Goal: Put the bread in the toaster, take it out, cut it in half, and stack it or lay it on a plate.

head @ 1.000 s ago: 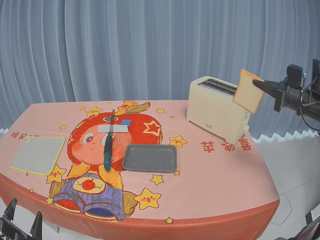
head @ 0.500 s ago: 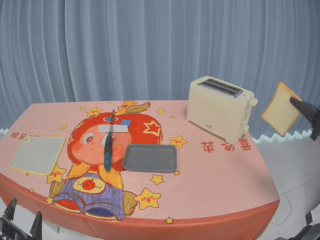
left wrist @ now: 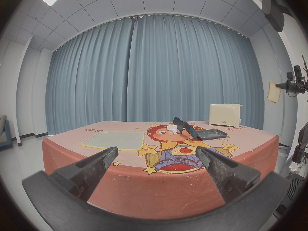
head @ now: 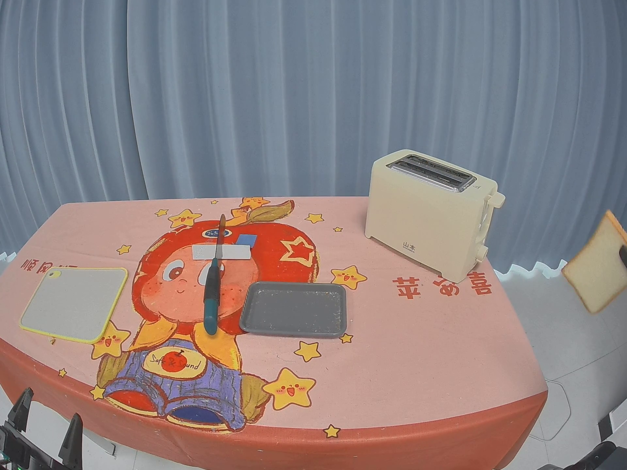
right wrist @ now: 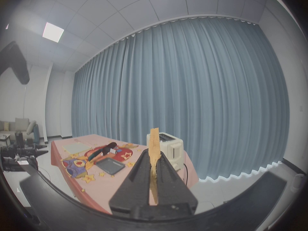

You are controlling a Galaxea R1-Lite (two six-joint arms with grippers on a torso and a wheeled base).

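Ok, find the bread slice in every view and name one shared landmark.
Head view: bread slice at far right edge, off the table, right of the toaster.
Left wrist view: slice small, in the air past the toaster.
Right wrist view: slice edge-on in the right gripper, toaster behind.
Shared landmark: the toaster.

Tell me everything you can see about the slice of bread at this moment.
The bread is one square slice, pale cream on its face with a golden-brown crust along the edges. It looks whole, not cut. The right gripper is shut on it, its two dark fingers pinching both faces, so the slice hangs tilted in the air. It is off the right side of the table, beyond the toaster, touching nothing else.
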